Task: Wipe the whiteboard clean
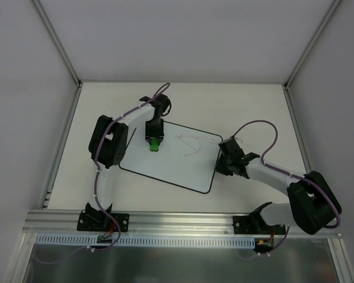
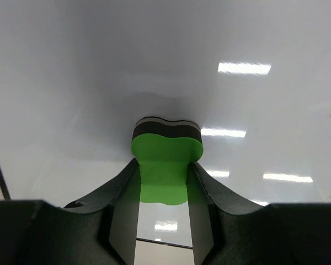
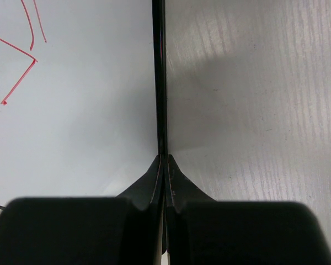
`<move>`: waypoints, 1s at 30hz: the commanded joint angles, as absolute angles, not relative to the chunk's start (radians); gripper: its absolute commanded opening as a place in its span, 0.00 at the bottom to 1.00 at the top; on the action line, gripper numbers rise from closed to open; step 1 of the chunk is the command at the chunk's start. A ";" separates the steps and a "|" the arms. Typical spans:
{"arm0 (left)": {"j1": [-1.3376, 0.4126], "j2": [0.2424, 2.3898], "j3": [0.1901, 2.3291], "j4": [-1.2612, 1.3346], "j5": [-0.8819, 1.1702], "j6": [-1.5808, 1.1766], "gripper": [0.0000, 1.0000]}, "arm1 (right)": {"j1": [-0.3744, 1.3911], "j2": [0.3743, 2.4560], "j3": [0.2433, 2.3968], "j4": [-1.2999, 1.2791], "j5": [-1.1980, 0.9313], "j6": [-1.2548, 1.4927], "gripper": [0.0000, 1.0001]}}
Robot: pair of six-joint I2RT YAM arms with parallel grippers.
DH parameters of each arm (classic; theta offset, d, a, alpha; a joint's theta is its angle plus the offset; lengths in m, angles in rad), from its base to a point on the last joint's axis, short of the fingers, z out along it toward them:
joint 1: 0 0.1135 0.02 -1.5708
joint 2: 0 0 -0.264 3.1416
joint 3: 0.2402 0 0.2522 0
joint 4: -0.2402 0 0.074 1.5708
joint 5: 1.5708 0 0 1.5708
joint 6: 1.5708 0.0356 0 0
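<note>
- The whiteboard (image 1: pixel 165 165) lies flat near the middle of the table (image 1: pixel 253 106), turned slightly askew to the table's edges.
- Red scribbles (image 1: pixel 192 144) sit on the far right part of the board: a few thin curved and angled lines.
- The left gripper (image 1: pixel 154 143) is over the far left part of the board, pointing down, its jaws clamped on a green eraser (image 2: pixel 165 157).
- In the left wrist view the eraser is green with a dark layer on its far side, pinched between the two dark fingers (image 2: pixel 121 199). Its dark side faces the glossy white surface, though actual contact cannot be told.
- The eraser is left of the scribbles and apart from them.
- The right gripper (image 3: pixel 163 161) is at the board's right edge with its jaws drawn fully together, no gap showing.
- Its tips meet right at the board's thin black border, with white board on one side and bare table on the other.
</note>
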State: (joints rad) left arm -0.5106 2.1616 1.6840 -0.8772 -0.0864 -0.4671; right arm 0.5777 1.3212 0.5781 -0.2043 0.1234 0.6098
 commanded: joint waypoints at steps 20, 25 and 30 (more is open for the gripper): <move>-0.923 2.388 1.783 -0.876 -0.003 -0.545 0.00 | 0.581 1.312 0.515 -0.316 0.176 0.597 0.00; -0.917 2.314 1.677 -0.876 -0.044 -0.560 0.00 | 0.581 1.307 0.509 -0.318 0.178 0.600 0.00; -0.871 2.244 1.574 -0.871 -0.080 -0.566 0.00 | 0.580 1.301 0.509 -0.319 0.181 0.603 0.00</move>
State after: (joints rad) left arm -0.8948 2.1807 1.6993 -0.7582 -0.1093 -0.5327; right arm 0.5777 1.2896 0.5541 -0.2016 0.1272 0.6109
